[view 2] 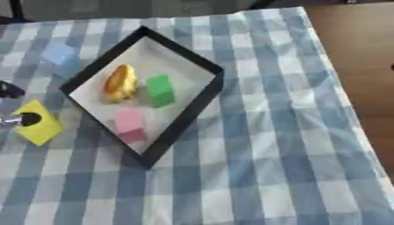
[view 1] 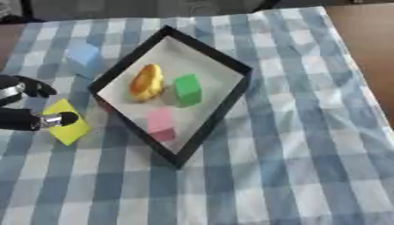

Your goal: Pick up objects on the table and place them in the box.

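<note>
**Entry: left hand at the yellow block, box part-filled**

- Left hand (view 1: 31, 117): enters at the view's left edge, black with silver joints. One fingertip hangs over the yellow block (view 1: 67, 124); another finger arches just beyond it, clear of the block. The digits have not closed on the block; they are open above it, without contact.
- Yellow block: flat, lying on the checked tablecloth (view 1: 292, 154), directly beneath the fingertip, just short of the box's near-left wall.
- Box (view 1: 217, 115): black-walled, pale floor, set cornerwise, immediately to the hand's right. Holds an orange-yellow rounded object (view 1: 146, 82), a green block (view 1: 187, 89) and a pink block (view 1: 160, 123), each apart from the others.
- Light blue block (view 1: 83, 55): on the cloth beyond the hand, outside the box, near its far-left wall.
- Right hand: not in view.

Handling note (judgement): the step appears to be taking up the yellow block. It would go best with thumb and finger set on opposite edges, lifted above the wall, then released over the bare floor at the box's near corner.

Markings: no brand, label or writing is legible on any item.
</note>
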Tool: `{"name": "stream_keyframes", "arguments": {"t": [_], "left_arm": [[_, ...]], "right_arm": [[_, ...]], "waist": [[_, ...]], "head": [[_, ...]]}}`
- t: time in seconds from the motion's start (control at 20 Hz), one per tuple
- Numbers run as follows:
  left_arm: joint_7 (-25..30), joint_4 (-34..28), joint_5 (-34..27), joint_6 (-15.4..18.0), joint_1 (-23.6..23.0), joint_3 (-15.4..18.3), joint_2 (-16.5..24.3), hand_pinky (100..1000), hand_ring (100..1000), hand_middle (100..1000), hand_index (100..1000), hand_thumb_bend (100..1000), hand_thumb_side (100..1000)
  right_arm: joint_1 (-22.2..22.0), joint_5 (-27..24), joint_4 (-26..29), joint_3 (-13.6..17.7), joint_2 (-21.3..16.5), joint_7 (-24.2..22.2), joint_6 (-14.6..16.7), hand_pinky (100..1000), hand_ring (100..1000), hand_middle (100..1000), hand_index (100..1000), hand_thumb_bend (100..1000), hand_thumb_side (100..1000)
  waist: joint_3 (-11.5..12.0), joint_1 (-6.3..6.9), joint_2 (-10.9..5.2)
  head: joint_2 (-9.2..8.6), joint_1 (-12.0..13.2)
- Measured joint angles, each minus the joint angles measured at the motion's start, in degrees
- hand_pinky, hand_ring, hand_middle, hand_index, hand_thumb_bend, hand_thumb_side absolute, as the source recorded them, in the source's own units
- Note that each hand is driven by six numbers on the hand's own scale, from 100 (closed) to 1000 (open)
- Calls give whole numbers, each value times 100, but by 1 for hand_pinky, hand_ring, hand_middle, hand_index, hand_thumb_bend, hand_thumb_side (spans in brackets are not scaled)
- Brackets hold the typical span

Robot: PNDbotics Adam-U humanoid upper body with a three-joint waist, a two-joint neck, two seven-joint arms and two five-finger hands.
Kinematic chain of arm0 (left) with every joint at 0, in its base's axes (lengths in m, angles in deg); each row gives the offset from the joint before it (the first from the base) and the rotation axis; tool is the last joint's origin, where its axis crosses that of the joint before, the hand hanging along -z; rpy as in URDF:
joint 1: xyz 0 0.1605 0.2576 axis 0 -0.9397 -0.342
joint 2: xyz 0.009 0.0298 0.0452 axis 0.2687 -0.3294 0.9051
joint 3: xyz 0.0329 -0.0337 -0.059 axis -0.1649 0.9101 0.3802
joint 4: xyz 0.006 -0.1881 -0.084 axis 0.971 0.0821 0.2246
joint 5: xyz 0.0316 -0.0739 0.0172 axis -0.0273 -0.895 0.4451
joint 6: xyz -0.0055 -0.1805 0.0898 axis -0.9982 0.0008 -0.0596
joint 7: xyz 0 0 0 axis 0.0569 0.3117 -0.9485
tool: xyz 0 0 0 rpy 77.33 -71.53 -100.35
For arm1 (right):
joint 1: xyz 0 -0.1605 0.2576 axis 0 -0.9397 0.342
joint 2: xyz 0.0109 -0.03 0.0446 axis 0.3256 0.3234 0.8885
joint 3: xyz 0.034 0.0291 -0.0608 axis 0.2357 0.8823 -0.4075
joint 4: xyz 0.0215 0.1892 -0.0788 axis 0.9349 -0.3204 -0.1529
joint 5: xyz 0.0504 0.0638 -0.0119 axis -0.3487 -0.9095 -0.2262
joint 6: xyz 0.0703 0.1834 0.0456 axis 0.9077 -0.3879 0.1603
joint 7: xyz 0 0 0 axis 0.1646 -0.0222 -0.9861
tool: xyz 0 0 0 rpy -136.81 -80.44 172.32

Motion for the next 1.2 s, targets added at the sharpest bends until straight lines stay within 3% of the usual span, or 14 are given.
{"name": "stream_keyframes", "arguments": {"t": [0.45, 0.9, 1.2], "left_arm": [[241, 255, 269, 124, 119, -165, -116, 944, 888, 810, 897, 639, 714], [322, 363, 402, 215, 174, -192, -164, 902, 848, 774, 888, 595, 693], [-66, -38, 306, 171, -28, 95, -156, 931, 838, 751, 886, 553, 628]], "right_arm": [[1, 63, 0, 0, 82, -22, -72, 868, 819, 615, 797, 100, 748], [-5, 129, 0, 0, 148, -29, -136, 868, 819, 614, 796, 100, 754], [-54, 199, 0, 1, 194, -49, -161, 871, 819, 616, 798, 100, 756]], "waist": [[-21, 16, 27], [-18, 38, 36], [35, 38, 67]], "head": [[0, 56], [0, 99], [0, 98]]}}
